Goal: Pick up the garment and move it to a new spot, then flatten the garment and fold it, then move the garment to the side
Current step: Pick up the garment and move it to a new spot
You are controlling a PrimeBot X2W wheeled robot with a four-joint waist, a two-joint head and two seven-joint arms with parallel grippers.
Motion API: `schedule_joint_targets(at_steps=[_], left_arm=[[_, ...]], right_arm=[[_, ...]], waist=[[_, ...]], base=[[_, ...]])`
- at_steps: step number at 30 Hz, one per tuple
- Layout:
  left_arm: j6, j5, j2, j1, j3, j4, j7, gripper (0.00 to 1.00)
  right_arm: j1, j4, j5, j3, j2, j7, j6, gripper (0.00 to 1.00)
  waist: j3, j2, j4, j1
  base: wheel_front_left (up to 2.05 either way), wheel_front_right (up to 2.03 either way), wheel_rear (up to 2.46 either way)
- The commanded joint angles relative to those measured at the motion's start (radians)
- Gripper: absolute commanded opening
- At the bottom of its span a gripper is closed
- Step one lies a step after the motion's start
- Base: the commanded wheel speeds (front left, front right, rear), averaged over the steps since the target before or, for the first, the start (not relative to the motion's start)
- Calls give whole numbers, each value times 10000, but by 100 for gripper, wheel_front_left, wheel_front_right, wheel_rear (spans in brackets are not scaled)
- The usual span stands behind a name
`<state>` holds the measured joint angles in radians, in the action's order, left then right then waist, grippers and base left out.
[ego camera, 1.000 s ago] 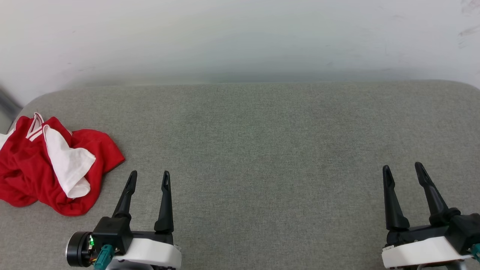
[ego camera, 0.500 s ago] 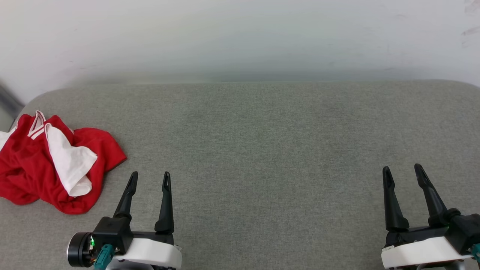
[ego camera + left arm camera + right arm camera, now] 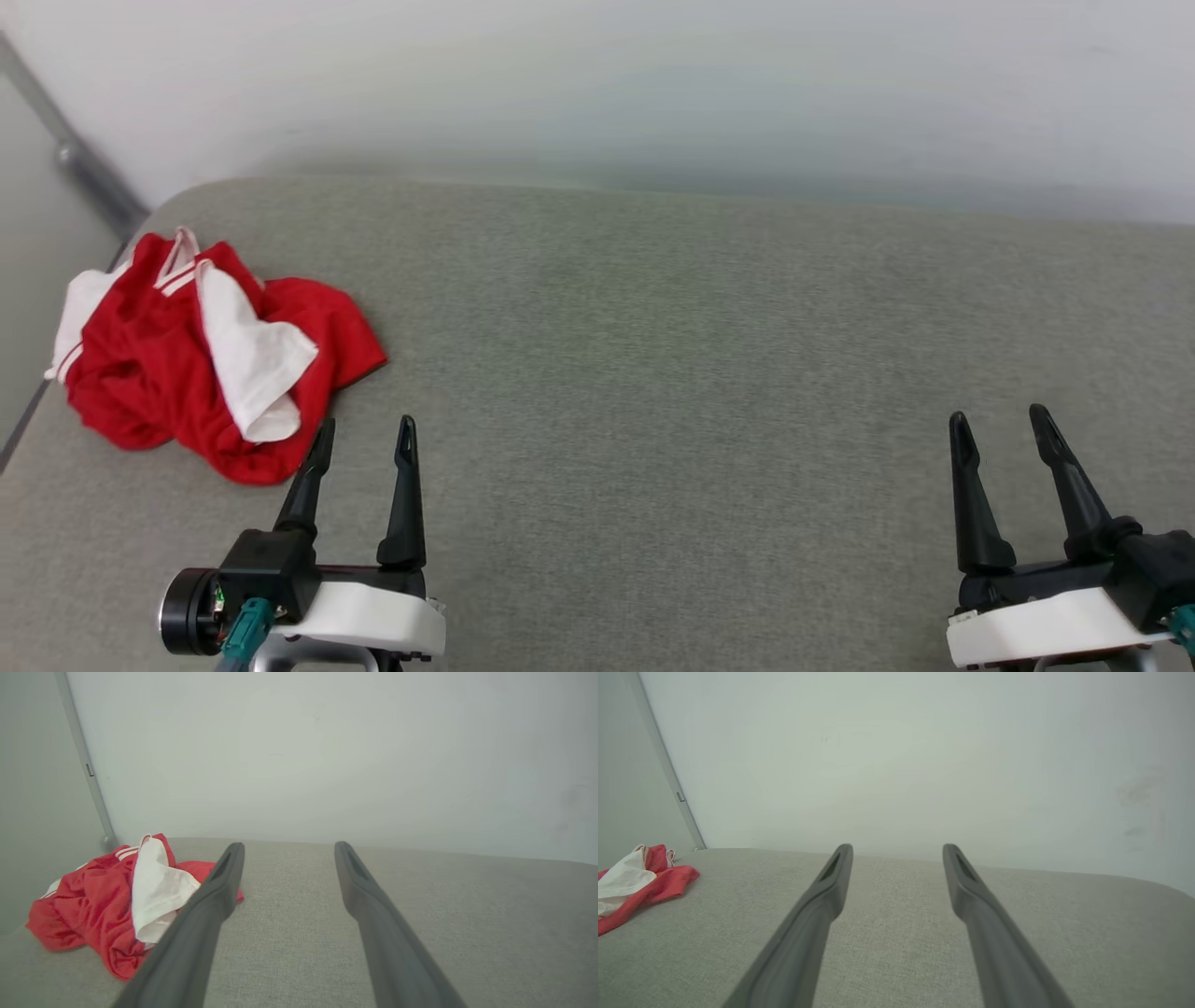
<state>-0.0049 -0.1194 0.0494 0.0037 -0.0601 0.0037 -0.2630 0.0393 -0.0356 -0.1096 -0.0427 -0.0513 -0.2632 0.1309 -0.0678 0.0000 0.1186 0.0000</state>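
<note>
Garment lies crumpled near the left edge of the grey worktop, just ahead of the left gripper, whose fingers, like those of the right gripper, stand apart and empty; pickup, relocation, flattening, folding and setting aside all appear not yet begun.

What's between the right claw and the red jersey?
Head view: bare grey upholstery, then the left claw, standing open right beside the red jersey.

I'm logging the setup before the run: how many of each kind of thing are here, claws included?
Garment, red and white, crumpled: 1
Claws, left claw and right claw, both open: 2
Grey padded surface: 1
Total: 4
</note>
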Motion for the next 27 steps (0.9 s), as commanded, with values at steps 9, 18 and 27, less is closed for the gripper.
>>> schedule_joint_targets(at_steps=[9, 18, 27], left_arm=[[80, -144, 15, -176, 178, 3, -28, 100], [166, -258, 14, -210, 292, -7, -28, 100], [246, -397, 14, -245, 326, 25, -28, 100]], right_arm=[[-142, -102, 194, 49, 20, -23, -3, 100], [-181, -123, 398, 105, 19, -25, -3, 100], [-140, -100, 513, 120, 19, -23, -3, 100]], waist=[[-163, 0, 1392, 0], [-278, 0, 2446, 0], [-302, 0, 3096, 0]], base=[[0, 0, 0], [0, 0, 0], [0, 0, 0]])
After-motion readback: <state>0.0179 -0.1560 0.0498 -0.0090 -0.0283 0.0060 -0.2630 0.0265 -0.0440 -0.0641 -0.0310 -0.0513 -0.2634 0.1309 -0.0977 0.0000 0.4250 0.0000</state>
